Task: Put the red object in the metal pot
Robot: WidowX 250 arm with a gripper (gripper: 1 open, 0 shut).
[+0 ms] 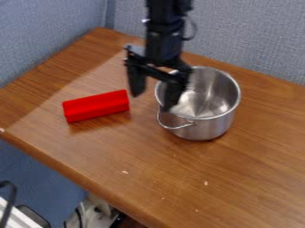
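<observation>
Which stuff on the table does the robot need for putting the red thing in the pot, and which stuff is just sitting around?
Needed for the job:
- red object, lying on the table left of the pot
- metal pot, empty
- gripper, open, hanging between the two

Just there:
- wooden table
- blue wall behind it

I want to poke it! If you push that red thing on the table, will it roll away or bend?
The red object looks smooth and solid, so it probably stays stiff and won't bend. Its flat faces and blocky shape suggest it won't roll sideways if nudged on its long side. Its shiny surface might be a bit slippery on the wooden table, so it may slide instead.
</observation>
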